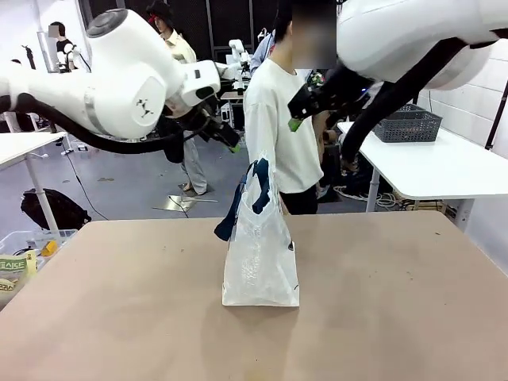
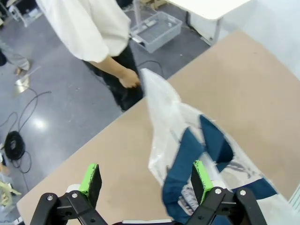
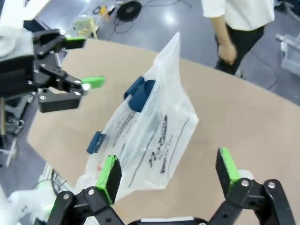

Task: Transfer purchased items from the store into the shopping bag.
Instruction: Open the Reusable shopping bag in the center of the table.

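The bag (image 1: 260, 254) stands on the bench (image 1: 119, 302). Left fingers (image 2: 91, 180) and right fingers (image 3: 111, 174) hang apart above it

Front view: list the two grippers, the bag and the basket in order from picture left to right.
In order: left gripper → shopping bag → right gripper → dark grey basket.
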Available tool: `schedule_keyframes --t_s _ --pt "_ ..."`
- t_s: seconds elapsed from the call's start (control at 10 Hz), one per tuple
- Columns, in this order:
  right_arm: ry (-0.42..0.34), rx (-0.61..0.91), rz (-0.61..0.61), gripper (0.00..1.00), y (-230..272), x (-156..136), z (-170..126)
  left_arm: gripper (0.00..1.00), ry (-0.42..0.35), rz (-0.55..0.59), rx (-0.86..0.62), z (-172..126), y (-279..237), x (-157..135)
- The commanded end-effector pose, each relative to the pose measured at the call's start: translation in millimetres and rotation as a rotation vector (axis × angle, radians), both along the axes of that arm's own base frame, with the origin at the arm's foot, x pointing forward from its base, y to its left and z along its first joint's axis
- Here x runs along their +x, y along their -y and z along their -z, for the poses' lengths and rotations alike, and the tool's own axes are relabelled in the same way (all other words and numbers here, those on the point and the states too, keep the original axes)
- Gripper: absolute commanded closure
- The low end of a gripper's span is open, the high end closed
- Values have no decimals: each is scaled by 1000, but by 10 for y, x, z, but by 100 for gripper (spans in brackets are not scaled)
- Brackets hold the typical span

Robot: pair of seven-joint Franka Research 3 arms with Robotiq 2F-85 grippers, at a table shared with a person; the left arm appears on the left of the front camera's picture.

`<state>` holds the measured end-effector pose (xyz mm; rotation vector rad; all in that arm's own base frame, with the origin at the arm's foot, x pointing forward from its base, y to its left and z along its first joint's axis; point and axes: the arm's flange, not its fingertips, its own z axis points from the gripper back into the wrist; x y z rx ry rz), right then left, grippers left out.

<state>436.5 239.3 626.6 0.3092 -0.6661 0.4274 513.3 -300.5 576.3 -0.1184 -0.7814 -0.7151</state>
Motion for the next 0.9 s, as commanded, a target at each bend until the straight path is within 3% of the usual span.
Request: schedule_keyframes --t_s 0.0,0.8 --pt "-60 -52 -37 0 -168 62 32 0 -56 56 28 -71 172 174" --pt "-164 -132 -89 0 -686 6 588 0 -191 109 73 89 436 242"
